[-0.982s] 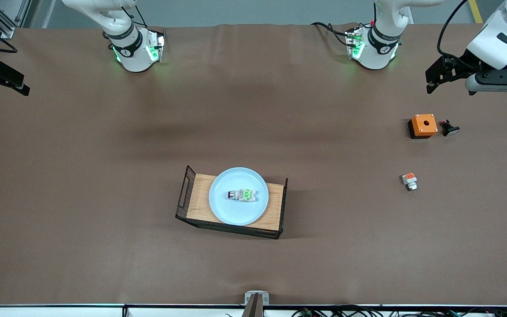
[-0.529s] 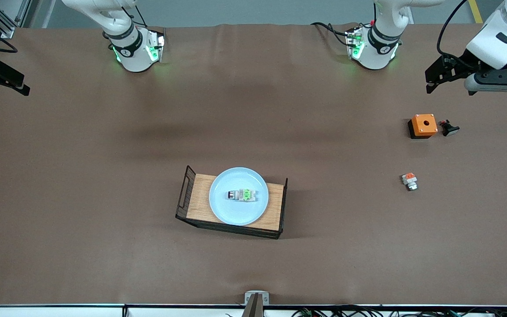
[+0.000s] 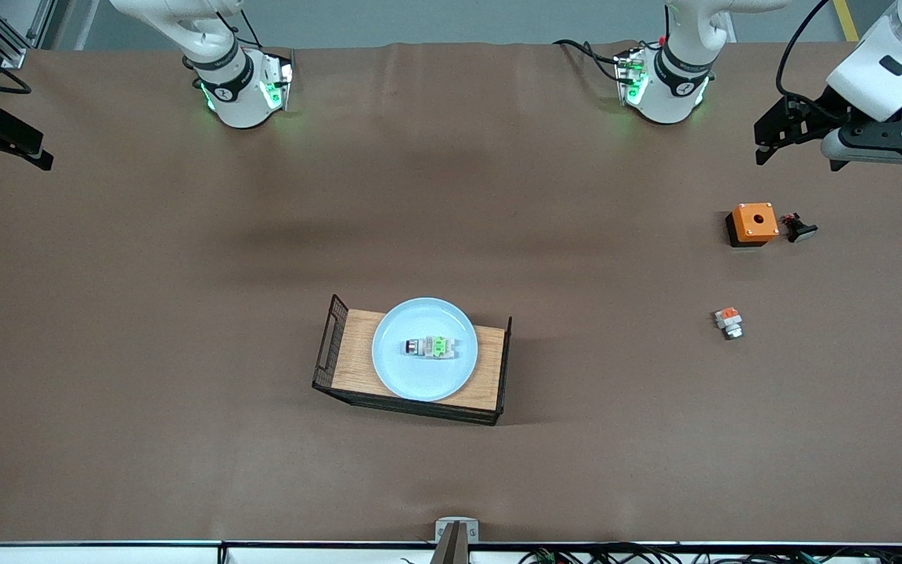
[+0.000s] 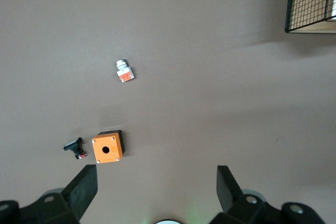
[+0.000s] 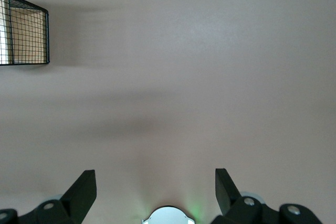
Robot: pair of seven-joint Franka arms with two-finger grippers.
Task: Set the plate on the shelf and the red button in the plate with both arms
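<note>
The pale blue plate [image 3: 420, 380] rests on a wooden tray [image 3: 353, 354] in the middle of the table. On the plate lies the red button [image 3: 429, 347], with its green block and its dark cap at one end. My left gripper [image 3: 768, 141] [image 4: 157, 170] hangs open and empty over the left arm's end of the table, apart from the plate. At the right arm's end, my right gripper [image 3: 28, 153] [image 5: 155, 173] is also open, with nothing in it. The wrist views show the tray's wire ends.
An orange box [image 3: 752, 222] [image 4: 107, 148] and a black-stemmed button [image 3: 799, 229] [image 4: 74, 147] lie under the left gripper's area. A white part with an orange block [image 3: 728, 322] [image 4: 124, 71] lies nearer the front camera. The tray's black wire ends [image 4: 312, 1] [image 5: 23, 30] stand upright.
The left arm's hand has shifted very slightly. The plate, the red button and the right arm have not moved.
</note>
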